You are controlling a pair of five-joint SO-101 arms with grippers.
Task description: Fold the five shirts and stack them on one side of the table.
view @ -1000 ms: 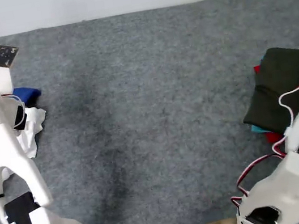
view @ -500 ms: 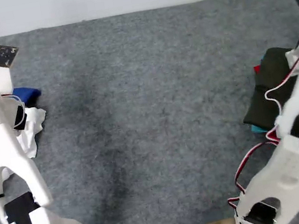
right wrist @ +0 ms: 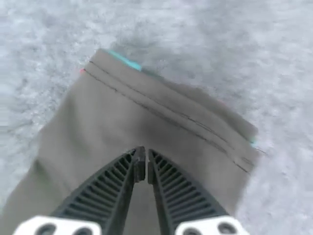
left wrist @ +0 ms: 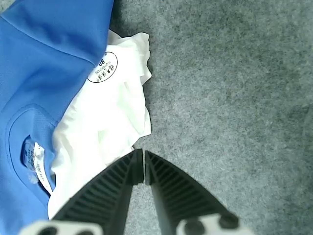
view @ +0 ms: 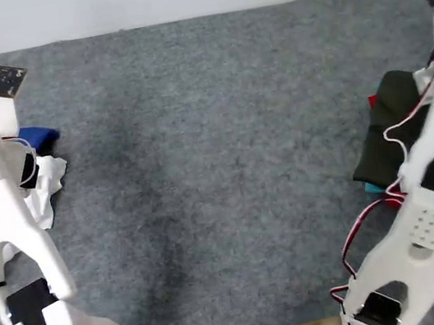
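Note:
At the table's left side a crumpled white shirt [view: 51, 180] [left wrist: 110, 117] lies beside a blue shirt [view: 39, 137] [left wrist: 46, 63]. My left gripper [left wrist: 144, 154] hovers over the white shirt's edge, shut and holding nothing. On the right side sits a folded dark olive shirt [view: 393, 120] [right wrist: 146, 117] on top of a stack, with red [view: 372, 100] and teal [view: 371, 187] [right wrist: 124, 61] edges peeking out beneath. Above the olive shirt my right gripper [right wrist: 142, 152] is shut, with no cloth seen between its fingers.
Grey felt [view: 214, 146] covers the table, and its wide middle is bare. A white wall runs along the far edge. Both arm bases stand at the near edge.
The right arm has swung toward the far side over the stacked shirts. The left arm has stayed still.

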